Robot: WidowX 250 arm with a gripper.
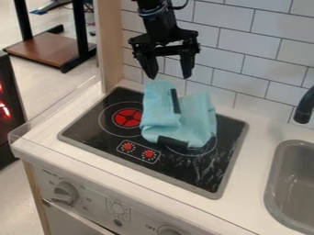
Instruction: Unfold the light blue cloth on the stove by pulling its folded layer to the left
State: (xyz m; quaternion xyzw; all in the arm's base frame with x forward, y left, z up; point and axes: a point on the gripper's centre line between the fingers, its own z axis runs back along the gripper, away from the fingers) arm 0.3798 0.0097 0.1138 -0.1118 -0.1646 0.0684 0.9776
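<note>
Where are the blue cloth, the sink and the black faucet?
Blue cloth (162,115): camera view, on its folded left part.
Sink (274,186): camera view, on its left rim.
Black faucet (304,108): camera view, on its spout.

A light blue cloth (162,117) with dark strips lies on a glossy black cooktop (101,124) edged in grey, marked with thin pale rings and a red burner disc (128,118) crossed by black lines. Two small red markings (127,147) sit in a white outline. White tiles (242,41) with grey joints line the wall above the off-white bench (55,133), beside a grey sink (273,183).
</note>
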